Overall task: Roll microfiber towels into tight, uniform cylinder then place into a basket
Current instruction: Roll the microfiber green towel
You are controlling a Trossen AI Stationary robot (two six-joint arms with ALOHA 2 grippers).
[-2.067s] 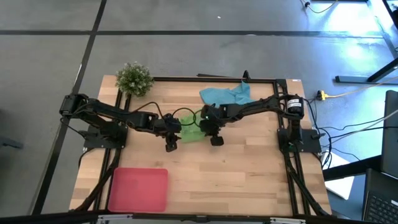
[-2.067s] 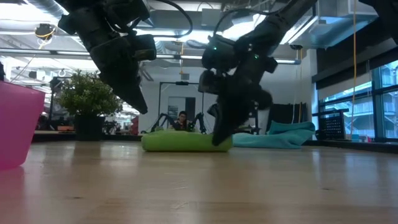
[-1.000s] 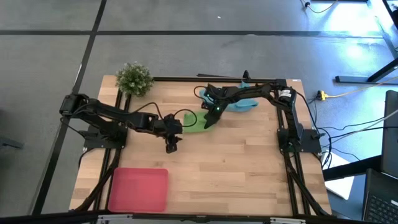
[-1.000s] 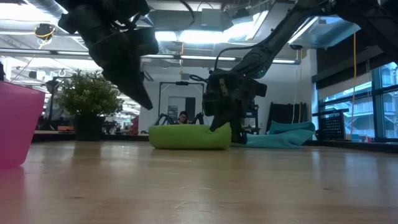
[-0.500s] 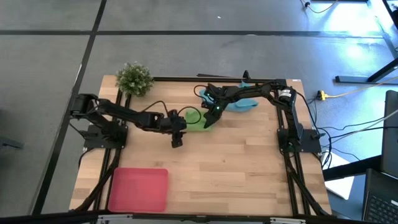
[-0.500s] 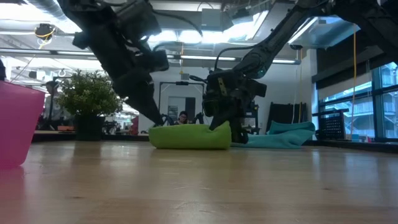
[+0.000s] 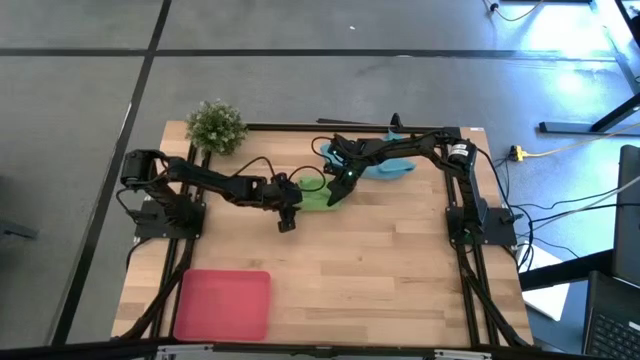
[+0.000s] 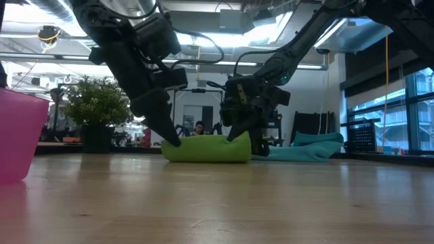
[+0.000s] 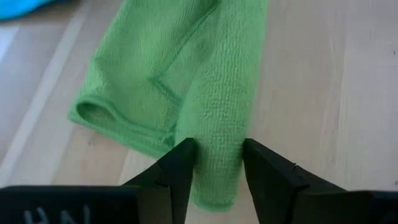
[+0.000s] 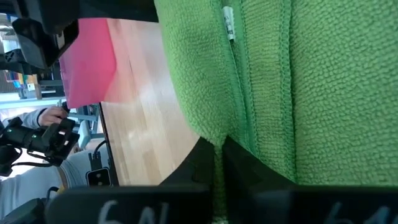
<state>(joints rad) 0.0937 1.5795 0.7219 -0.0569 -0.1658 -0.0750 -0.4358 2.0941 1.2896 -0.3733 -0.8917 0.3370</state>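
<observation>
The lime green towel (image 7: pixel 315 198) lies on the table's far middle, its near part rolled into a thick roll (image 9: pixel 224 93) and its far part flat. My left gripper (image 7: pixel 292 203) stands at the roll's left end (image 8: pixel 173 140), its fingers closing onto it. My right gripper (image 7: pixel 335 192) is shut on the towel's right end (image 8: pixel 237 135). The light blue towel (image 7: pixel 378 158) lies crumpled behind it near the far edge. The pinkish-red tray (image 7: pixel 222 303) sits at the near left. My left gripper has the roll's left end (image 9: pixel 217 149) between its two fingers (image 9: pixel 181 163), one on each side, across the roll. It comes slanting down from the table's left. The roll lies on the table. My right gripper pinches a hemmed edge of the towel (image 10: pixel 219 140) between its almost closed fingers (image 10: pixel 202 158), at the towel's right end. It slants down from the far right. The towel rests on the table.
A small bushy plant (image 7: pixel 215 125) stands at the far left corner. Bare wood lies between the green towel and the tray. A person's hand (image 10: pixel 50 115) shows beyond the table in the right wrist view.
My left gripper has gone toward the table's right and far side and down, from above the bare wood to the green roll's left end. My right gripper and the green towel have shifted a little.
</observation>
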